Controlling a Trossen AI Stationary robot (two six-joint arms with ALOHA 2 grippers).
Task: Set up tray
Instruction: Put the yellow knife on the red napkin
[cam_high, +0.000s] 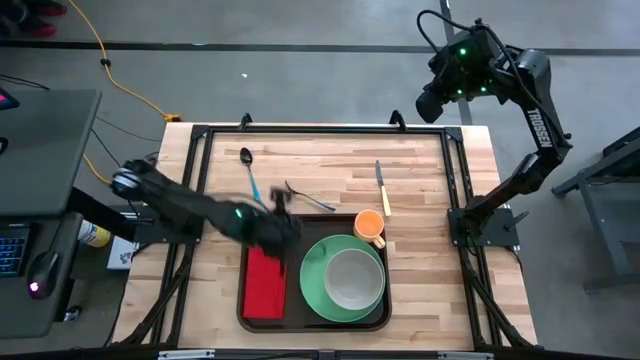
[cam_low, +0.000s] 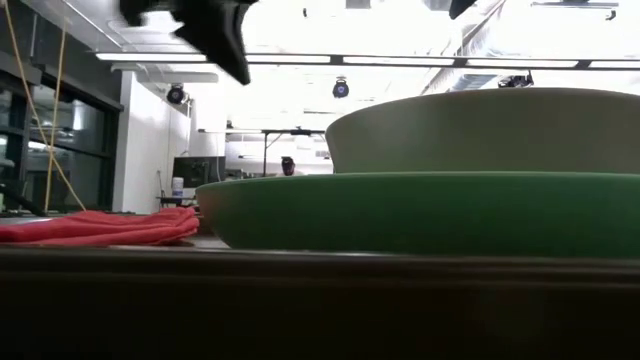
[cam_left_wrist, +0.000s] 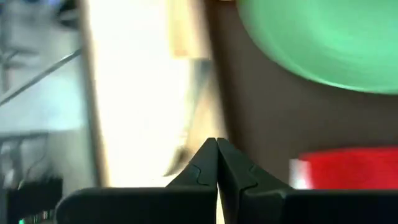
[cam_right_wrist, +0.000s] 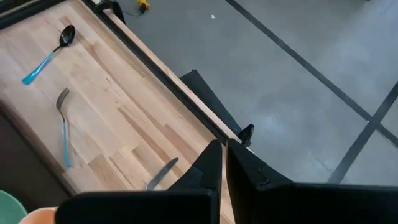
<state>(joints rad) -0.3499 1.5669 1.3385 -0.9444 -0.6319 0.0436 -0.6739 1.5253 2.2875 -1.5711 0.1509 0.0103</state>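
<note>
Wood table (cam_high: 420, 180) carries tray (cam_high: 243, 300) at near centre. Left gripper (cam_high: 283, 222), closed and empty, is held over its far-left corner; right gripper (cam_right_wrist: 224, 149), closed and empty, is parked far right.

Most of the open room is on the back half of the desk (cam_high: 420, 160): bare wood, with only a spoon (cam_high: 248, 168), a fork (cam_high: 308, 196) and a knife (cam_high: 381, 187) lying flat and well apart, so there are lanes between them. The tray (cam_high: 310, 318) is packed: red napkin (cam_high: 264, 284) on its left, green plate (cam_high: 318, 285) with a bowl (cam_high: 352, 277) filling the middle and right, orange cup (cam_high: 370, 227) at the back right corner. The left arm hangs over the tray's back left corner, its shut gripper (cam_high: 283, 208) blocking that side. The right gripper (cam_high: 432, 103) sits raised beyond the far right corner, clear of everything.
</note>
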